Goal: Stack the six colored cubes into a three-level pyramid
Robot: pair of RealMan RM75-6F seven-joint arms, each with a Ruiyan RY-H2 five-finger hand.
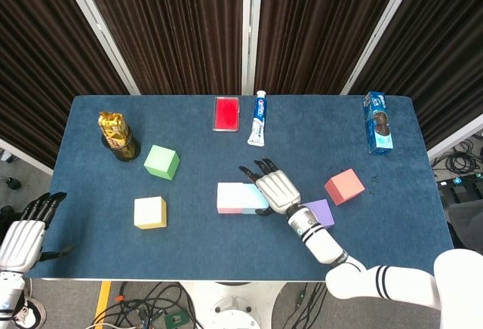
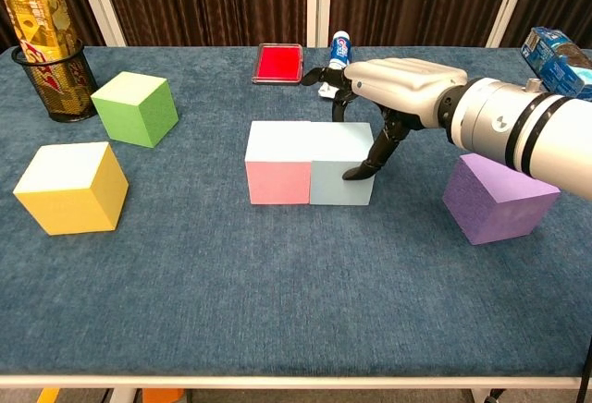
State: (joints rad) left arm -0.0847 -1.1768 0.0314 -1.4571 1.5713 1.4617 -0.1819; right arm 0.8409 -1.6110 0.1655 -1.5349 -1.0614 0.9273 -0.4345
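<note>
A blue counter (image 1: 90,118) carried the clutter. At its far edge, near the middle, a red box (image 1: 226,113) lay flat, and a toothpaste tube (image 1: 259,120) lay just beside it on the right. A blue carton (image 1: 377,122) stood near the far right corner. Toward the far left, a black mesh cup (image 1: 121,148) held a gold packet (image 1: 112,127). Dark curtains (image 1: 173,27) hung behind.

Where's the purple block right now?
The purple cube sits on the table toward the right in the chest view, just to the right of the right hand, with the red cube nearby behind it.
</note>
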